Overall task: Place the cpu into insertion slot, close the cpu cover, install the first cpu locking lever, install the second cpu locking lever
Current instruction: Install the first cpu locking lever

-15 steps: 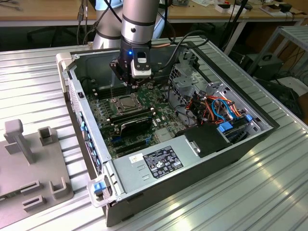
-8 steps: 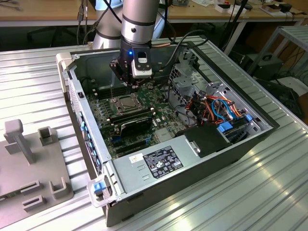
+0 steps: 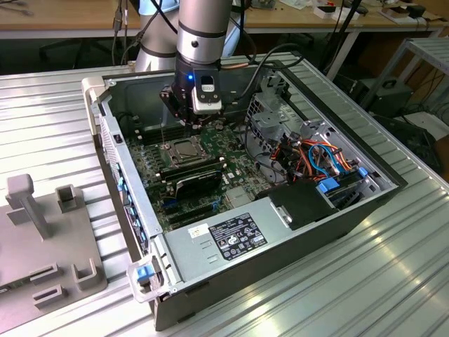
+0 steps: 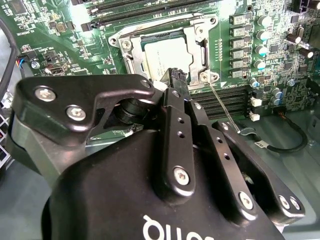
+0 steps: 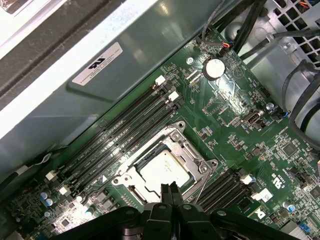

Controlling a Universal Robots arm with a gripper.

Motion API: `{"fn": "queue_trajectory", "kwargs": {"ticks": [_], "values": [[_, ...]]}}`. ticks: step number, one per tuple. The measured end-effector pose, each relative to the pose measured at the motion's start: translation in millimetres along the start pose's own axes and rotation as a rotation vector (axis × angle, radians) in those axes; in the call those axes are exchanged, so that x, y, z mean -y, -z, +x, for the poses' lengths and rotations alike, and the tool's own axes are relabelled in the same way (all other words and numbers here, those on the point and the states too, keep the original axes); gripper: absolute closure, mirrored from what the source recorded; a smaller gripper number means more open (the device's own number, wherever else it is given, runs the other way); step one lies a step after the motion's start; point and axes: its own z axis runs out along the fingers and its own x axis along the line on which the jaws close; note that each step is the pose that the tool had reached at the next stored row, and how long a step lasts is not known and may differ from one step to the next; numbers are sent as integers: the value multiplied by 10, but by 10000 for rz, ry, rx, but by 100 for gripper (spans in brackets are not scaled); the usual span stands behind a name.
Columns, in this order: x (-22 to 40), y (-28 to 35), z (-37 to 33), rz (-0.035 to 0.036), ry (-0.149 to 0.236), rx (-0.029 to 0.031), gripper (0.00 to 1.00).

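Observation:
The cpu [image 5: 164, 170] lies flat in the insertion slot [image 3: 184, 149] on the green motherboard, its silver top showing in both wrist views [image 4: 167, 52]. The cpu cover [image 5: 199, 161] lies down around it, the chip visible through its window. My gripper [image 5: 168, 189] hangs just above the socket's edge, its two black fingers pressed together with nothing between them [image 4: 176, 76]; in the exterior view it sits right over the socket [image 3: 189, 125]. A thin metal locking lever [image 4: 226, 111] sticks up and out from one socket corner, unlatched.
Long black memory slots [image 5: 125, 132] run on both sides of the socket. The open computer case [image 3: 393, 184] holds a drive cage, coloured cables [image 3: 319, 158] and a power supply [image 3: 231, 235]. A grey fixture [image 3: 49, 239] stands at the exterior view's left.

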Motion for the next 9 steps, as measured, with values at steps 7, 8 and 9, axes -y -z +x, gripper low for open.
{"fn": "queue_trajectory", "kwargs": {"ticks": [7, 8, 9], "values": [[0, 0, 0, -10, 505, 7, 89], [1, 13, 0, -8, 728, 10, 89], [1, 50, 0, -14, 876, 11, 89]]}}
